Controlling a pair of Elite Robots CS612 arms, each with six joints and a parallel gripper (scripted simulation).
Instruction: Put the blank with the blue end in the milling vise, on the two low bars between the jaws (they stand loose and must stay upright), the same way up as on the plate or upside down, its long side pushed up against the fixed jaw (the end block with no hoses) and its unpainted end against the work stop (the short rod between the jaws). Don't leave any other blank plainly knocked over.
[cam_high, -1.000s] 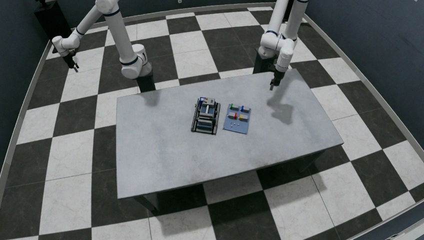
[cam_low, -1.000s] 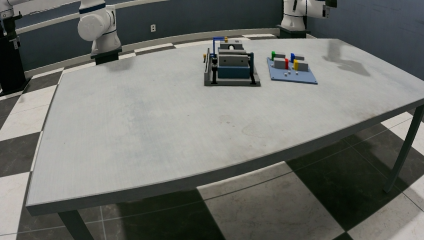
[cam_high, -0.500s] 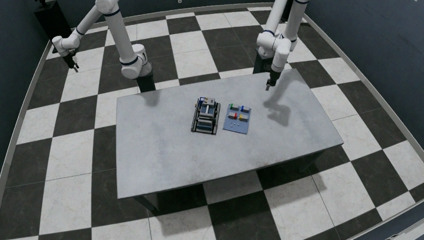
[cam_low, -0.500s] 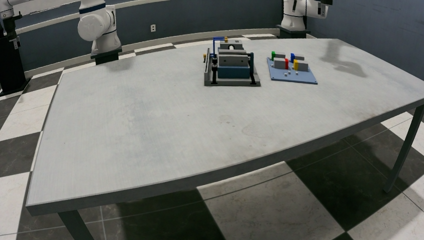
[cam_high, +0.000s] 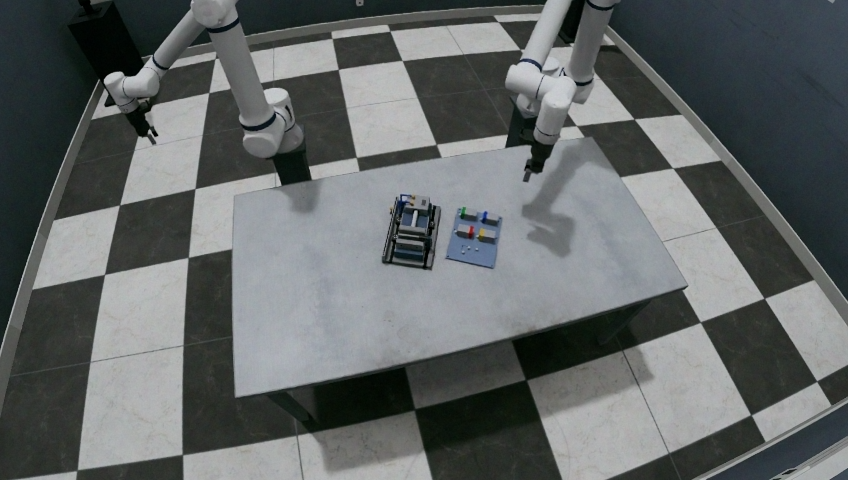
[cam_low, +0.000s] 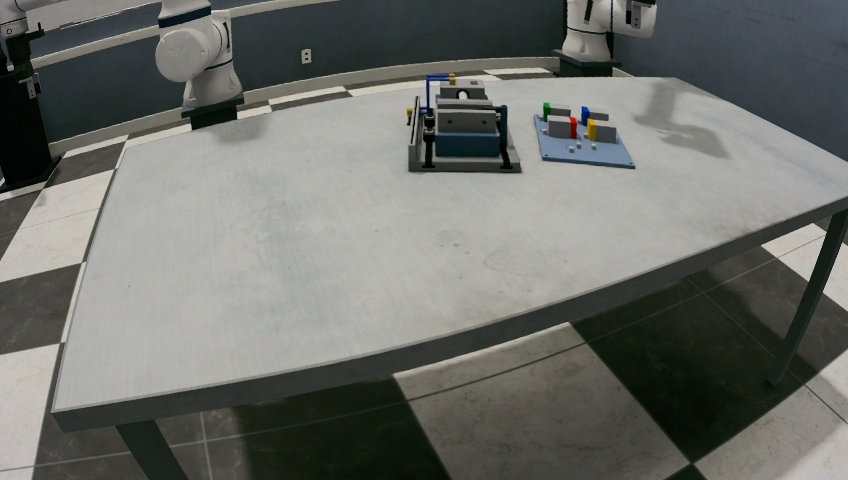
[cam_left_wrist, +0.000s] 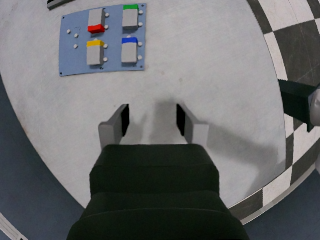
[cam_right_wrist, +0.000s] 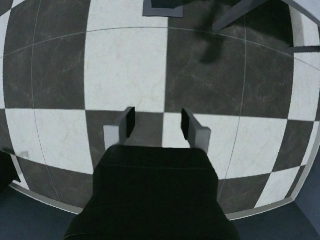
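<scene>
grey table, milling vise, blue plate just beside

Counting 2 arms, 2 grippers, 1 tbl, 1 vise, 1 plate. Also 4 blanks total: 1 ea. w/ grn, blu, red & yel end.
</scene>
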